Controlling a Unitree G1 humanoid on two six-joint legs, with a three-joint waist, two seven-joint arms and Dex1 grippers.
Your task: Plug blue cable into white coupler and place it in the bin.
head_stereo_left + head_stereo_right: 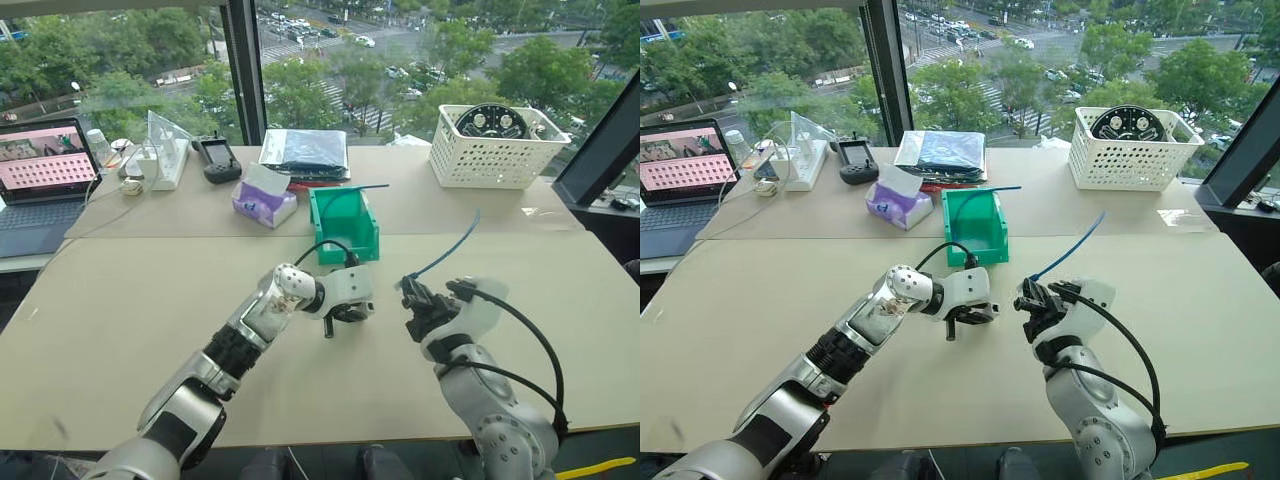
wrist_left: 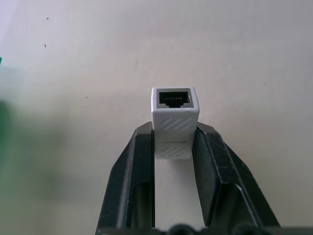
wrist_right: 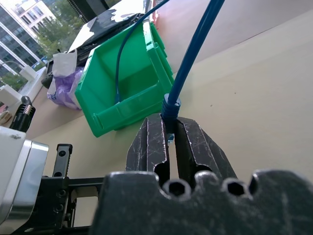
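The white coupler (image 2: 174, 110) is clamped between the two black fingers of my left gripper (image 2: 174, 132), with its dark socket facing away from the wrist. That left gripper (image 1: 345, 314) hovers over the table just in front of the green bin (image 1: 347, 252). A hand's width to its right, my right gripper (image 1: 412, 298) is shut on the plug end of the light-blue cable (image 1: 455, 245), which rises up and away to the right. In the right wrist view the cable (image 3: 190, 54) leaves the shut gripper (image 3: 172, 129), with the bin (image 3: 122, 115) beyond.
A darker blue cable (image 3: 120, 63) hangs into the bin. Behind it lie a purple tissue pack (image 1: 263, 200), a black bag (image 1: 305, 152) and a handheld controller (image 1: 217, 158). A white lattice basket (image 1: 497, 150) stands back right, a laptop (image 1: 40, 180) and power strip (image 1: 170, 160) back left.
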